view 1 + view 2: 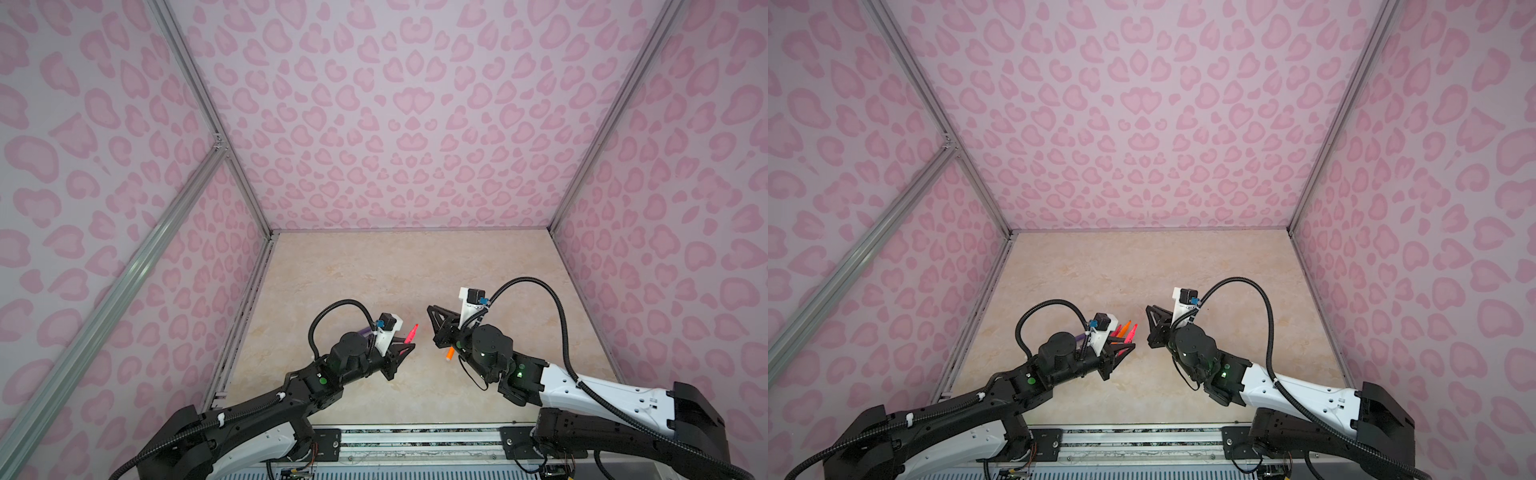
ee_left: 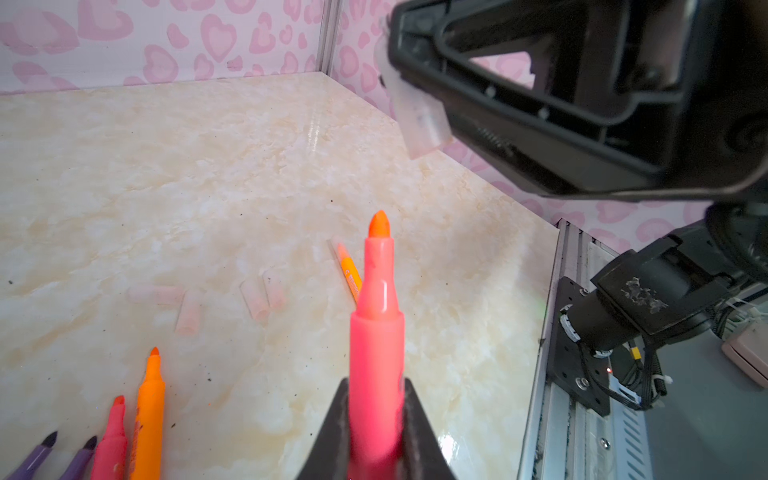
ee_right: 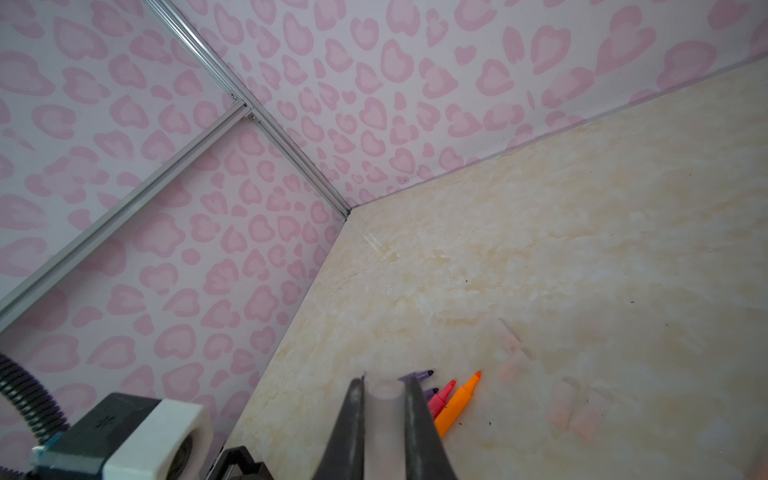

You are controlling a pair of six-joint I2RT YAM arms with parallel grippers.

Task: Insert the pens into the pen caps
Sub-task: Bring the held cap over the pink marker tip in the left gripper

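Plastic all round, slick and bright; my left gripper [image 2: 376, 388] is clamped on a pink-red pen [image 2: 377, 332], round barrel stepping down to a narrow neck and a blunt, orange-tinged felt tip; my right gripper [image 3: 384, 384] is pinched tight on a clear cap [image 3: 383, 399], a short frosted tube, almost colourless.

Both my arms reach in from the near rail, forearms low, wrists turned inward; the two grippers face each other above the middle of the glossy, beige, marble-look worktop [image 2: 208, 166], close but apart; pen tip and cap are not touching.

Down on the worktop, two purple pens [image 2: 79, 459], a second pink-red pen [image 2: 110, 440] and an orange pen [image 2: 149, 415] lie side by side, bare tips pointing the same way; further out, four loose caps [image 2: 189, 311] lie faint against the beige; just beside them is another orange pen [image 2: 351, 274] with a clear sleeve over its tip, partly hidden behind the pen I hold.
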